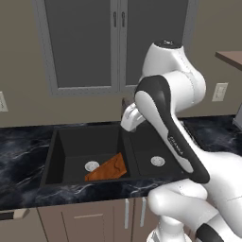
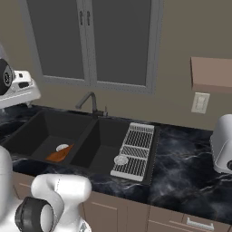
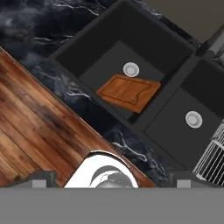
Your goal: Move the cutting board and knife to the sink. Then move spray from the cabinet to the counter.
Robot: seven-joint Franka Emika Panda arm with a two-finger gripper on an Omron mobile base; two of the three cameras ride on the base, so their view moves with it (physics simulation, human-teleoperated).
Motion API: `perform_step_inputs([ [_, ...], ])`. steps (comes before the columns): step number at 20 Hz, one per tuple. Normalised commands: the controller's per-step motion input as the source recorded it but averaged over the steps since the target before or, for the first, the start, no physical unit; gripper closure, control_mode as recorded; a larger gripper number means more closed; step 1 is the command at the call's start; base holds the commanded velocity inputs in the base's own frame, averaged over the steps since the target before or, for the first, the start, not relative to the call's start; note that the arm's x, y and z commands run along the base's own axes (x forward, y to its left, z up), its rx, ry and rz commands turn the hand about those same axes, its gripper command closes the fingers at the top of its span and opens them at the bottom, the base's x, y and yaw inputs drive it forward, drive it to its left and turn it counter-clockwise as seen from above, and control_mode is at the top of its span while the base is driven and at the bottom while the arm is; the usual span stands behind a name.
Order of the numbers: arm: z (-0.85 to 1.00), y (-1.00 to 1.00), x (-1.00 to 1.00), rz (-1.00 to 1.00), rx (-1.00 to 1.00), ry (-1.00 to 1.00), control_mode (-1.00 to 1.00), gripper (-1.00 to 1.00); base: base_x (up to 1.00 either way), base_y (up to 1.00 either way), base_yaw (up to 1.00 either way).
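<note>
Cutting board [image 3: 129,92] is seen lying in the left basin of the sink [image 3: 87,46], well below the gripper [image 3: 112,179]. Nothing is held; its fingers are spread wide.

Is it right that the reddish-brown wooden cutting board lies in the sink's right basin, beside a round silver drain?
Not quite. The reddish-brown wooden cutting board lies in the left basin of the black recessed sink, beside that basin's round silver drain; the hand view shows it.

Reddish-brown cutting board [image 3: 129,92], black sink [image 3: 144,48], white-veined black counter [image 1: 23,146]
</note>
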Motion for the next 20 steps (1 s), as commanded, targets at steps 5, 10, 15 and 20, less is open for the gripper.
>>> perform_step_inputs([
  [5,0.00,-0.35,-0.14,-0.28,0.00,0.00,-1.00,-1.00,0.00,0.00,0.00],
  [10,0.00,-0.24,-0.01,-0.08,0.00,0.00,-1.00,-1.00,0.00,0.00,0.00],
  [15,0.00,0.00,-0.02,0.00,0.00,0.00,1.00,-1.00,-0.07,0.00,0.00],
  [20,0.00,0.00,0.00,0.00,0.00,0.00,1.00,-1.00,-0.93,-0.05,-0.10],
])
